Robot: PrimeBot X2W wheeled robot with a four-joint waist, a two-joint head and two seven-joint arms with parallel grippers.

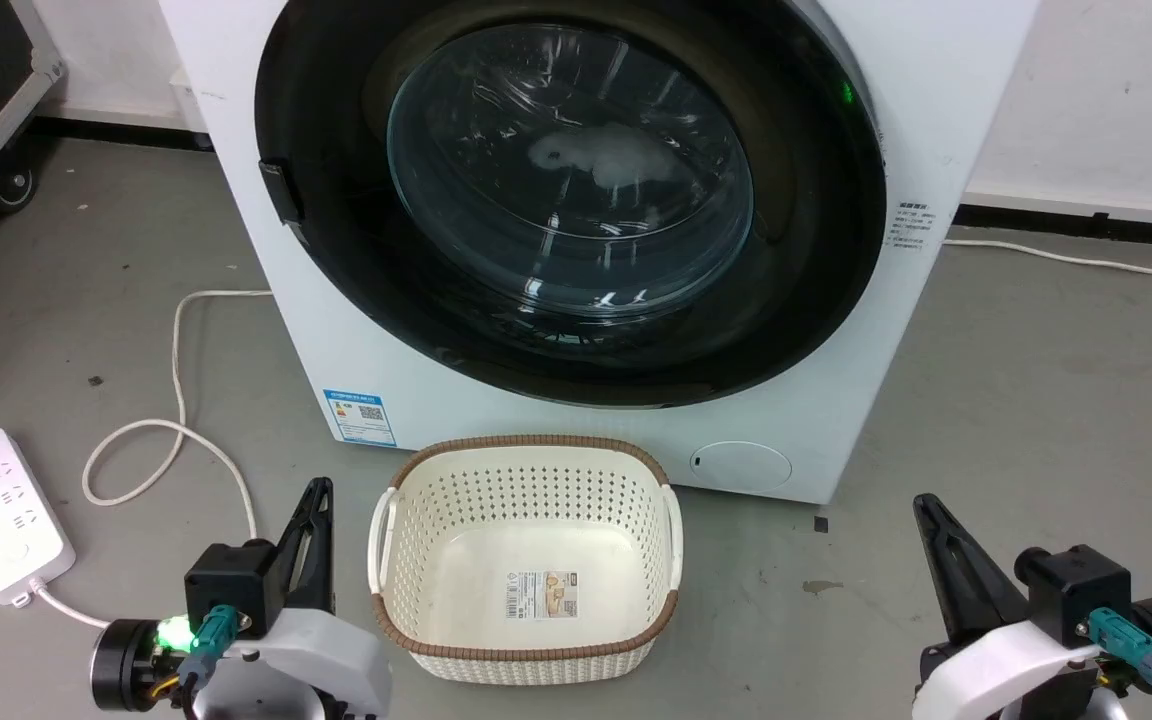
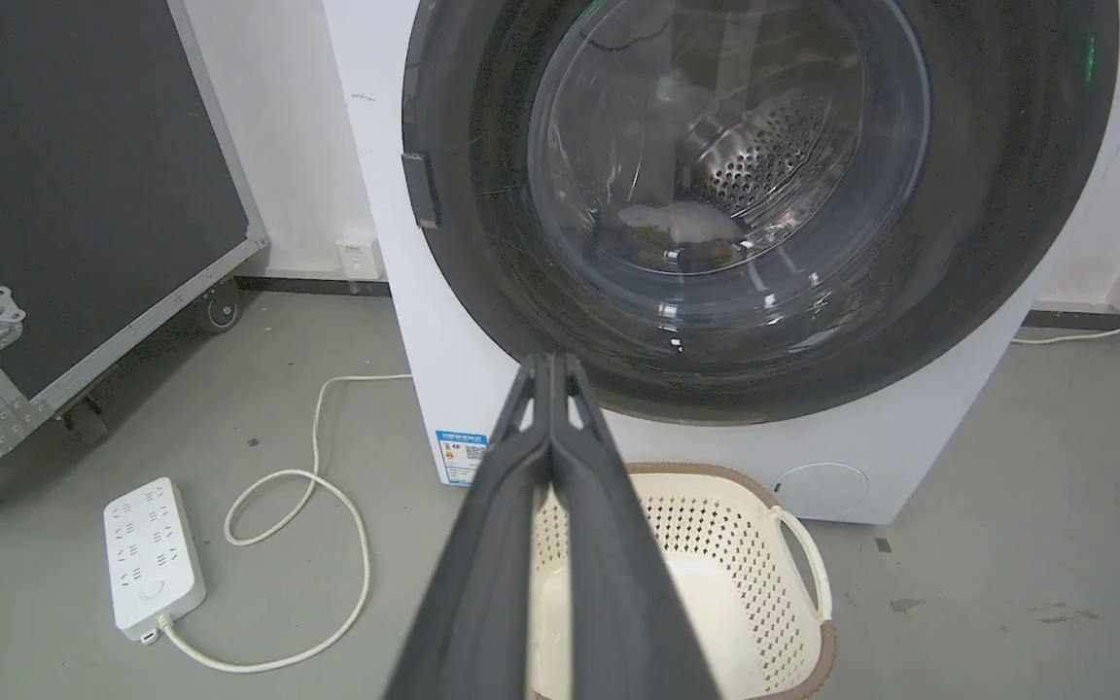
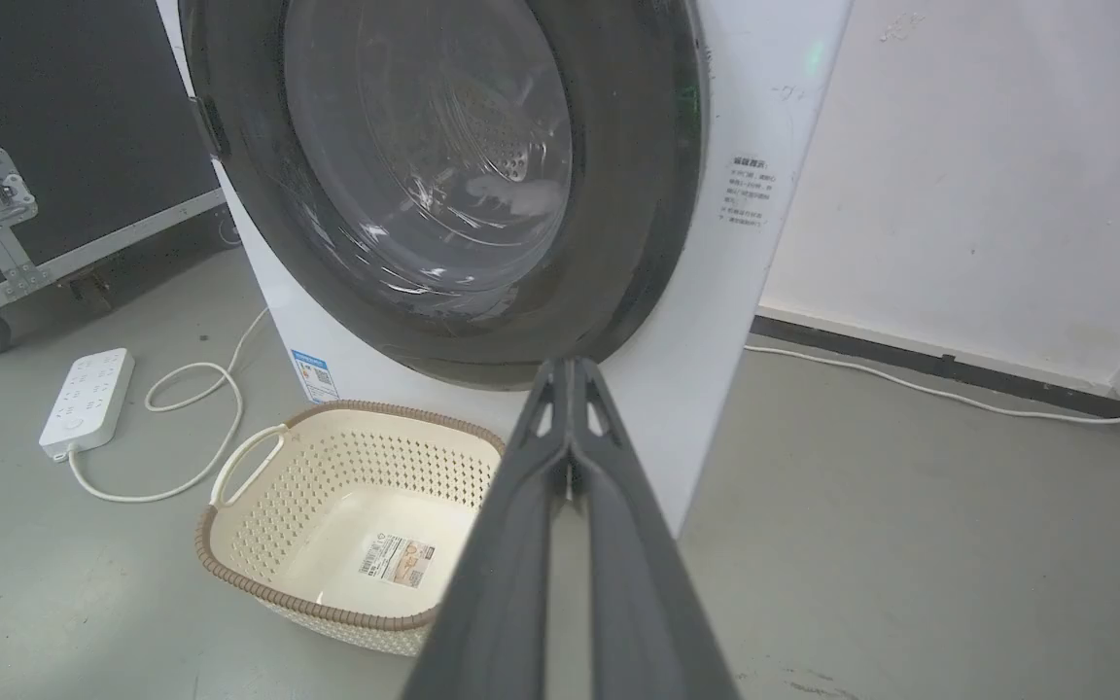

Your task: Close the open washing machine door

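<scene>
The washing machine door [image 1: 571, 190], round, glossy black with a bulging clear glass window, lies flush against the front of the white machine [image 1: 416, 360]. Its dark latch tab [image 1: 279, 190] is at the left rim. Something pale shows behind the glass in the drum. My left gripper [image 1: 319, 490] is low at the left, shut and holding nothing, well short of the door; the left wrist view shows its tips [image 2: 550, 362] pressed together. My right gripper [image 1: 926, 505] is low at the right, also shut and empty, with its tips [image 3: 570, 365] closed in the right wrist view.
A cream perforated laundry basket [image 1: 526, 560] with a brown rim stands on the grey floor just before the machine, between my arms. A white power strip [image 1: 1, 515] and its looping cable [image 1: 176, 400] lie at the left. A black wheeled flight case [image 2: 84, 194] stands further left.
</scene>
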